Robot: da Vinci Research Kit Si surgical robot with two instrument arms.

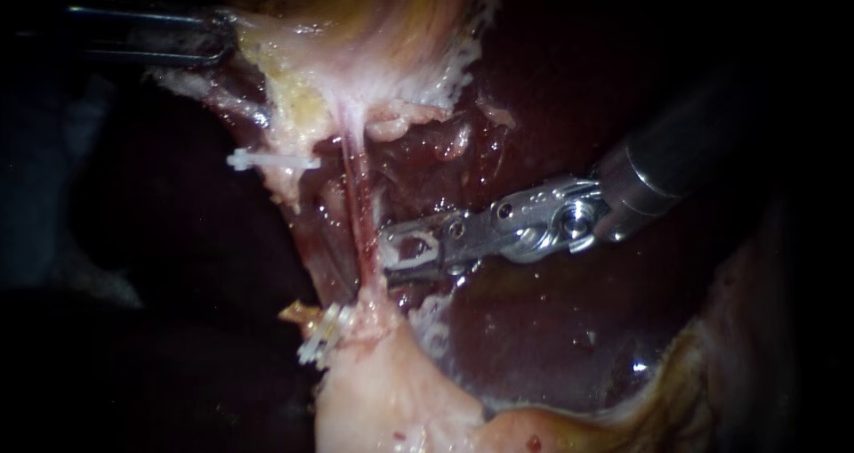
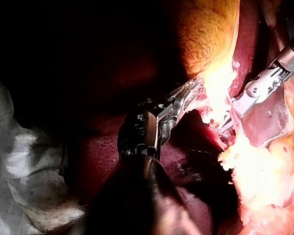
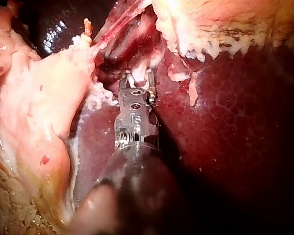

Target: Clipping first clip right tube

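Right instrument (image 1: 389, 253), jaws slightly parted with an open white clip held in them, should be advanced leftward until the right tube (image 1: 356, 204) is squarely straddled.

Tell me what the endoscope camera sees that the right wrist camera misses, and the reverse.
Endoscope view only: the left instrument gripping the gallbladder, and a white clip left of the thin red tube. Right wrist view only: nothing more of note. Both: the right instrument with a white clip in its open jaws at the tube, and the dark red liver.
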